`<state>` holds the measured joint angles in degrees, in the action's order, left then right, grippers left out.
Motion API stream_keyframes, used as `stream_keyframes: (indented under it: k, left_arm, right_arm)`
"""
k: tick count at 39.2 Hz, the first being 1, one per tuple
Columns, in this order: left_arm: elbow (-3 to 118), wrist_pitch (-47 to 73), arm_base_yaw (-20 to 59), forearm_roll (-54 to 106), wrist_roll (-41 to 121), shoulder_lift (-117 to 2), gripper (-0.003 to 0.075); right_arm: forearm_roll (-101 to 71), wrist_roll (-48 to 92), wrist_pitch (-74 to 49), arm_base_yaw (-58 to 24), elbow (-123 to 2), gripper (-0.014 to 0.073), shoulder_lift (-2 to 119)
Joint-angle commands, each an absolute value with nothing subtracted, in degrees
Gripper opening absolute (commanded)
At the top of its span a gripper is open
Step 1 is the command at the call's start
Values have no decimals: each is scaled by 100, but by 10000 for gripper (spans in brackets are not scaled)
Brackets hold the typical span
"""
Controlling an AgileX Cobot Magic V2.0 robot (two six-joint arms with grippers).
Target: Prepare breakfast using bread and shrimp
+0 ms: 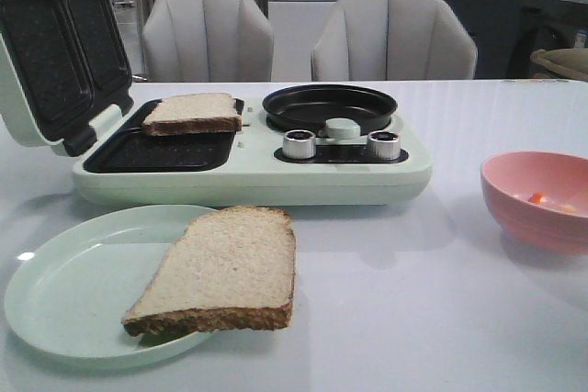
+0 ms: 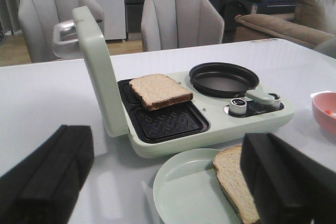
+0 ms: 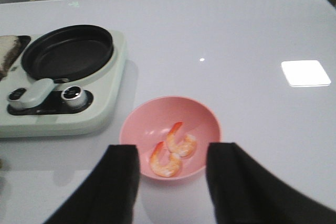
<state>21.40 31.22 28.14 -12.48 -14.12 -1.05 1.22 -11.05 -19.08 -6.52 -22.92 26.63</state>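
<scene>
Nearest, one pale beige bread slice (image 1: 220,268) lies on the round mint-green plate (image 1: 64,296), overhanging its rim. Behind, the mint-green breakfast maker (image 1: 276,172) holds a second bread slice (image 1: 193,112) on its open grill plate. Two orange-pink shrimp (image 3: 172,153) sit in the pink bowl (image 3: 149,124). Left gripper (image 2: 165,182) and right gripper (image 3: 173,182) fingers spread apart, holding nothing.

2 slices of bread — 1 (image 1: 192,113) on the open breakfast maker (image 1: 248,167), 1 (image 1: 223,270) on the single pale green plate (image 1: 69,286). 2 shrimp (image 3: 173,153) lie in 1 pink bowl (image 3: 152,124). The maker carries 1 round black pan (image 1: 330,107) and 2 silver knobs (image 1: 299,144) — 2 grey chairs (image 1: 208,32) behind.
</scene>
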Motion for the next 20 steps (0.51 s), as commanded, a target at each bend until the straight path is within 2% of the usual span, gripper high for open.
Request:
stream_keyframes:
  k: [1, 4, 20]
  left_arm:
    - [2289, 2668, 2798, -1237, -1461, -188, 625]
    - [2289, 2668, 2798, -1237, -1461, -188, 625]
    - [2289, 2668, 2798, -1237, -1461, -188, 625]
  right_arm:
    - [-167, -1115, -1614, -908, -2774, 575, 3056]
    - [-385, -1115, -1653, -1127, -2970, 601, 3415]
    - [-1648, -1115, -1759, -2607, -3831, 601, 6011]
